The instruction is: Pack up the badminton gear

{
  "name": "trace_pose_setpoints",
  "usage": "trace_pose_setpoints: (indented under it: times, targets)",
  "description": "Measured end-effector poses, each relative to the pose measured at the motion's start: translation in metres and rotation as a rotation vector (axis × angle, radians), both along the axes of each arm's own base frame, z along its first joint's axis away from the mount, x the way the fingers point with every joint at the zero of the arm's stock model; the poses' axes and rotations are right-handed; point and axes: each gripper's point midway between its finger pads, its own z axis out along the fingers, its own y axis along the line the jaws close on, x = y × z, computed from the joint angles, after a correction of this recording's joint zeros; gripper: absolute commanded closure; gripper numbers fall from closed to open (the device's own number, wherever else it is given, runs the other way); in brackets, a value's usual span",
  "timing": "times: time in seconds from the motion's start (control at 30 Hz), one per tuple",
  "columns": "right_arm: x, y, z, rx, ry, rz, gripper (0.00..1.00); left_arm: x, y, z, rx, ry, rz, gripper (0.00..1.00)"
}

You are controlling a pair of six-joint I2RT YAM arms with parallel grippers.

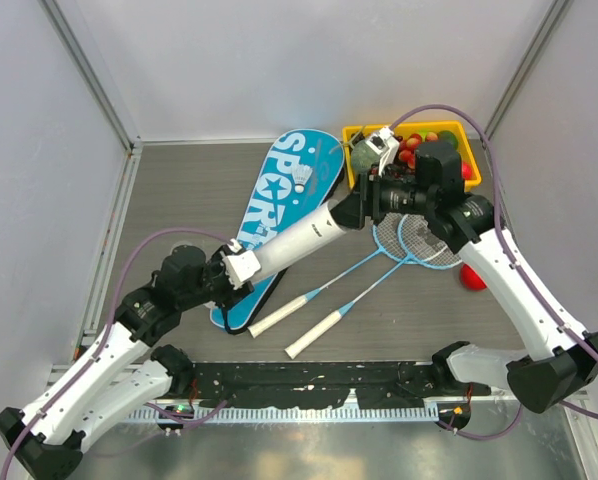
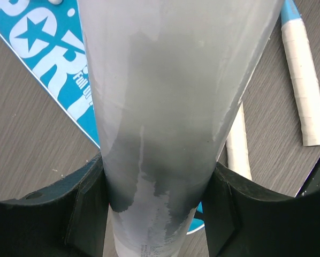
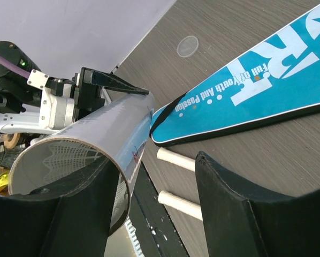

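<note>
Over bag (image 1: 279, 190), left gripper (image 2: 159, 198) clasping tube (image 1: 304, 232), right gripper (image 3: 155, 160) seemingly released, rackets (image 1: 409, 245) beside

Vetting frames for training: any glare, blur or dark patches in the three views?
Top view: even soft light, faint shadows, everything sharp. Left wrist view: the tube fills the middle, soft-focused with a patchy grey sheen; the bag behind it is sharper. Right wrist view: the camera's own fingers are dark, nearly featureless; the bag's print reads crisp.
</note>
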Motion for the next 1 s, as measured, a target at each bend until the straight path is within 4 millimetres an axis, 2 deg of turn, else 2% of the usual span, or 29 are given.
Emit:
trace_pose_setpoints:
  times: [0.1,0.23,0.4,0.53,0.63,0.77,1.0]
  targets:
    - [0.006,0.003,-0.006,0.002,0.024,-0.016,0.28,0.001,0.004,-0.002,0.010,0.007,0.023,0.85]
    - [0.015,0.007,-0.002,0.028,0.024,-0.036,0.24,0.003,0.010,0.002,0.009,-0.012,0.061,0.85]
    - [0.036,0.005,0.025,0.132,-0.016,-0.077,0.24,0.004,0.020,0.012,-0.027,-0.061,0.125,0.82]
    - [0.069,-0.002,0.052,0.245,-0.088,-0.125,0.23,0.005,0.029,0.018,-0.050,-0.087,0.179,0.82]
    - [0.095,-0.004,0.054,0.285,-0.117,-0.158,0.23,0.005,0.033,0.022,-0.061,-0.108,0.201,0.82]
    - [0.132,0.005,0.031,0.282,-0.094,-0.182,0.23,0.004,0.039,0.026,-0.080,-0.130,0.231,0.83]
    - [0.223,0.025,-0.034,0.216,-0.028,-0.257,0.27,0.005,0.046,0.033,-0.114,-0.166,0.272,0.83]
